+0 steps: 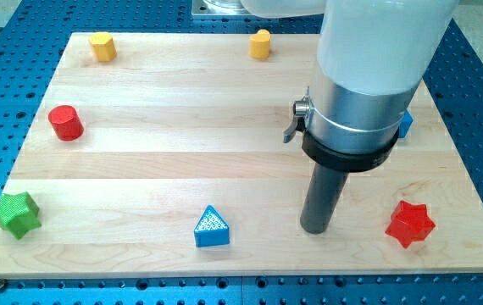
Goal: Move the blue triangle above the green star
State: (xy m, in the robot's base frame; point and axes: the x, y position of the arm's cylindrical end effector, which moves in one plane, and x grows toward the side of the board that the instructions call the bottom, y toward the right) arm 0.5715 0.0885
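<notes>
While the arm stands over the view's right half, the scene reads as follows.

Tabletop (182,169): pale wooden board on a blue perforated base, seen from above and slightly in front.
Arm: a wide white and silver body ending in a straight dark rod; no gripper is fitted, so nothing opens or closes.
My tip (313,230): resting on the board near the view's bottom, right of centre.
Blue triangle (212,229): near the view's bottom edge, centre; well to the left of my tip, not touching it.
Green star (14,213): at the view's bottom left corner, far left of the blue triangle, at about the same height in the view.
Red star (410,224): bottom right, on the other side of my tip, apart from it.
Red cylinder (66,123): left side, above the green star.
Yellow blocks: one (102,47) at top left, another (261,43) at top centre; shapes unclear.
Blue block (406,124): mostly hidden behind the arm at the right; shape unclear.
</notes>
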